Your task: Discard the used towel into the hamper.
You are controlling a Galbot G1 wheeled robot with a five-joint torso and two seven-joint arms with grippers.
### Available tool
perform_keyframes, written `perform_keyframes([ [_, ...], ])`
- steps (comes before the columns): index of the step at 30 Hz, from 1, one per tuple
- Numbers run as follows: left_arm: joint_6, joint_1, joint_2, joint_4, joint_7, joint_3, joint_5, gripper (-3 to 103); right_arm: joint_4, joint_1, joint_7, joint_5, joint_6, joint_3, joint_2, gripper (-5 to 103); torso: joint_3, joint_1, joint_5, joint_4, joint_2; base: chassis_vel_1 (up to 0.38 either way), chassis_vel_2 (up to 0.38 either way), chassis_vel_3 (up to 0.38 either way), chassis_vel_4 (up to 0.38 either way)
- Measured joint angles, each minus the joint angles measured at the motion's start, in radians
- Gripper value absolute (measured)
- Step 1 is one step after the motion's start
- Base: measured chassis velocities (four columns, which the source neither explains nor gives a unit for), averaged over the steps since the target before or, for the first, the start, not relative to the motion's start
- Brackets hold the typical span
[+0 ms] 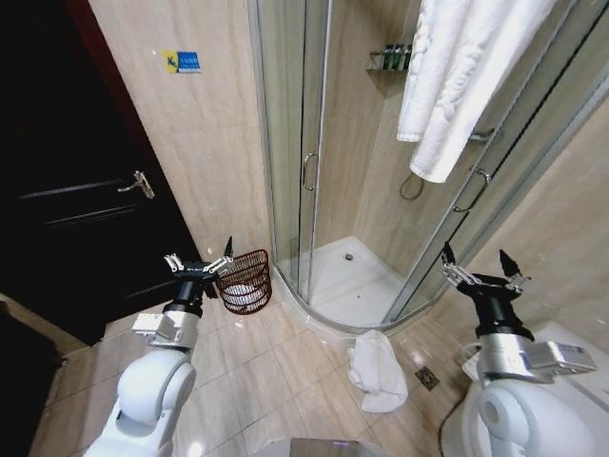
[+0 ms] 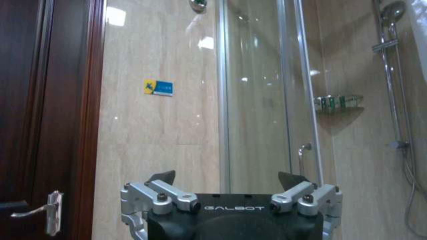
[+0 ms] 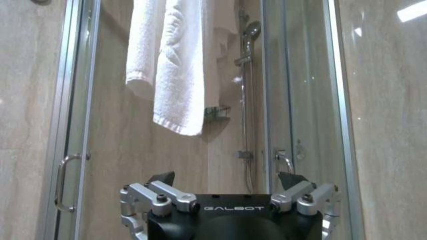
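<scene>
Both grippers, left [image 1: 199, 266] and right [image 1: 482, 271], hover with jaws wide, holding nothing. Between the arms a towel [image 1: 377, 369] lies crumpled on the tiles, well apart from the hamper [image 1: 245, 282] by the left gripper. Risk: loose folds may slip from a shallow pinch, or trail over the rim.
</scene>
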Motion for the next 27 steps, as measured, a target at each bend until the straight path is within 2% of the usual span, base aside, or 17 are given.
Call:
perform_keyframes([
  [12, -0.008, 0.004, 0.001, 0.0, 0.0, 0.005, -0.017, 100, 0.0, 0.003, 0.0, -0.002, -0.005, -0.007, 0.0, 100, 0.041, 0.033, 0.0, 0.0, 0.074, 0.0, 0.0, 0.0, 0.0],
  [18, -0.019, 0.012, -0.004, 0.001, 0.009, 0.009, -0.017, 100, 0.0, 0.021, 0.005, 0.026, -0.014, -0.009, -0.022, 100, 0.045, 0.036, 0.0, 0.0, 0.081, 0.0, 0.0, 0.0, 0.0],
  [22, -0.037, 0.006, -0.017, 0.029, 0.048, 0.021, 0.005, 100, 0.0, 0.087, 0.055, 0.173, -0.028, 0.012, -0.153, 100, 0.045, 0.036, 0.0002, -0.0002, 0.08, 0.0, 0.0, 0.0, 0.0],
  [23, -0.037, 0.006, -0.017, 0.029, 0.048, 0.021, 0.005, 100, 0.0, 0.087, 0.055, 0.173, -0.028, 0.012, -0.153, 100, 0.045, 0.036, 0.0002, -0.0002, 0.08, 0.0, 0.0, 0.0, 0.0],
  [26, -0.101, 0.052, -0.035, 0.038, 0.059, 0.026, 0.055, 100, -0.001, 0.169, 0.099, 0.271, -0.014, 0.015, -0.286, 100, 0.043, 0.035, 0.0005, -0.0003, 0.078, 0.0, 0.0, 0.0, 0.0],
  [27, -0.101, 0.052, -0.035, 0.038, 0.059, 0.026, 0.055, 100, -0.001, 0.169, 0.099, 0.271, -0.014, 0.015, -0.286, 100, 0.043, 0.035, 0.0005, -0.0003, 0.078, 0.0, 0.0, 0.0, 0.0],
])
